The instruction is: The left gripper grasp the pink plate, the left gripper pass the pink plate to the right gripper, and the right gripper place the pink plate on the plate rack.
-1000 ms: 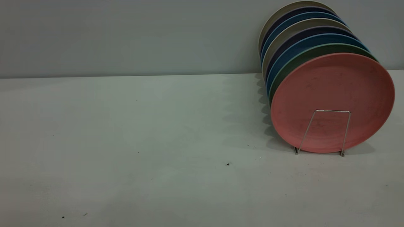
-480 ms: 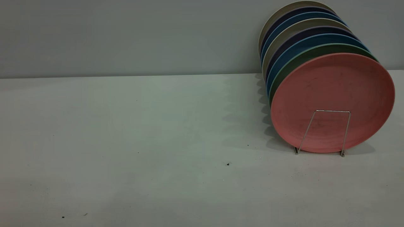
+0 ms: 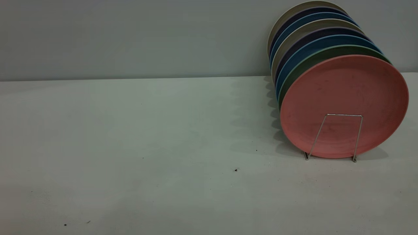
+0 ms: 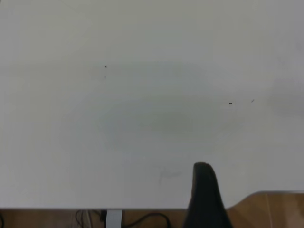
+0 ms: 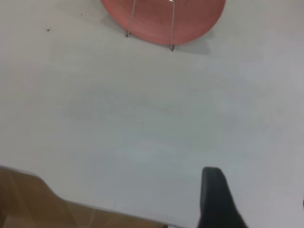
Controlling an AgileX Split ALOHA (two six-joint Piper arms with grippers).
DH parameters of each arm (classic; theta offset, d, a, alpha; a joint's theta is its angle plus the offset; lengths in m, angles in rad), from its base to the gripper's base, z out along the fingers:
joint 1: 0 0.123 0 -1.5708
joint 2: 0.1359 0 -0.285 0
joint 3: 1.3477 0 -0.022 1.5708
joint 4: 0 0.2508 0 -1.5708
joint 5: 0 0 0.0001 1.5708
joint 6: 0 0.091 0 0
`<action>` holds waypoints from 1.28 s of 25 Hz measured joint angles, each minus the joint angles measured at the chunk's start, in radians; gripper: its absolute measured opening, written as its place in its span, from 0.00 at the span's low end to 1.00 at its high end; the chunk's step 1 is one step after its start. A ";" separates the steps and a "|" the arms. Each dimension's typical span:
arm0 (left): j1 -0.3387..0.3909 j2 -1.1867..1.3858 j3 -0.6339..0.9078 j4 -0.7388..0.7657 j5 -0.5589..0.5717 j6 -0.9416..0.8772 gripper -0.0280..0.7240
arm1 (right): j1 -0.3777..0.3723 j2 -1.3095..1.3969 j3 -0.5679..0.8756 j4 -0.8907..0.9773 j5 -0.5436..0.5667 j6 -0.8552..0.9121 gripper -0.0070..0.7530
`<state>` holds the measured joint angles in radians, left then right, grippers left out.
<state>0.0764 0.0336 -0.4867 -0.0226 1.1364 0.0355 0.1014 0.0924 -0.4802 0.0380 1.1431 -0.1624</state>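
Observation:
The pink plate (image 3: 344, 106) stands upright on edge at the front of the plate rack (image 3: 334, 137), behind the rack's front wire loop. The right wrist view shows the same plate (image 5: 161, 19) and rack (image 5: 149, 28) far off across the table. Neither gripper is in the exterior view. Of my left gripper, one black finger (image 4: 205, 194) shows over bare table near the table's edge, with nothing against it. My right gripper (image 5: 259, 192) is open and empty, one finger (image 5: 216, 197) in full sight and the other just at the picture's edge.
Behind the pink plate, a green plate (image 3: 313, 60) and several blue, dark and beige plates (image 3: 303, 29) fill the rack up to the grey wall. The white table (image 3: 147, 147) has small dark specks. Wooden floor (image 4: 275, 209) shows past the table's edge.

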 joint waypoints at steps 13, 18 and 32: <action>-0.058 -0.056 0.000 0.001 0.001 -0.001 0.77 | -0.007 -0.108 0.000 0.000 -0.002 0.000 0.59; -0.058 -0.056 0.000 0.001 0.001 -0.002 0.77 | -0.023 -0.108 0.000 0.000 -0.002 0.000 0.59; -0.058 -0.056 0.000 0.001 0.001 -0.002 0.77 | -0.023 -0.108 0.000 0.000 -0.002 0.000 0.59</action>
<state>0.0179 -0.0220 -0.4867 -0.0218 1.1373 0.0336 0.0783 -0.0159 -0.4802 0.0380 1.1414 -0.1624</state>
